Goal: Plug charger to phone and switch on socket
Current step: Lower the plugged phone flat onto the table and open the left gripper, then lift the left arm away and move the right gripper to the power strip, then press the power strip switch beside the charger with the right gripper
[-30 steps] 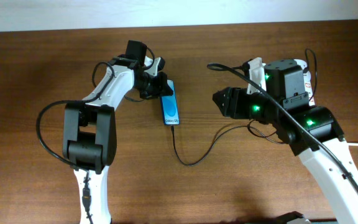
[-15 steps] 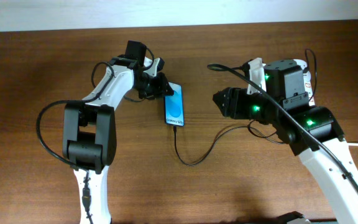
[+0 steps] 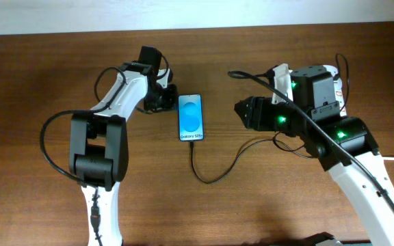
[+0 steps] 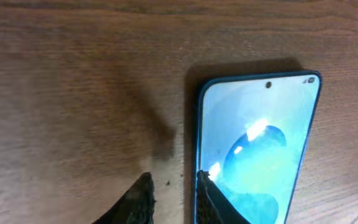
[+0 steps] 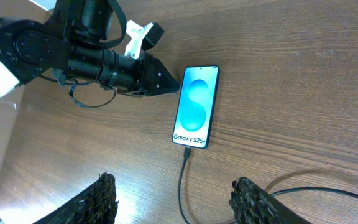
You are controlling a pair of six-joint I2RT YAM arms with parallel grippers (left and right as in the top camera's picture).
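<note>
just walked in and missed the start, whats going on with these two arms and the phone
The phone lies flat on the table, screen lit, with the charger plugged into its lower edge. The left gripper sits right beside the phone's left edge; its fingers are partly open and hold nothing. The right gripper hovers open to the phone's right, holding nothing. The socket is hidden from view, so its switch state is unknown.

The setting appeared to be a robotics lab: two robot arms were mounted at a bare wooden table (image 3: 40,82) set against a plain white wall (image 3: 197,14).
</note>
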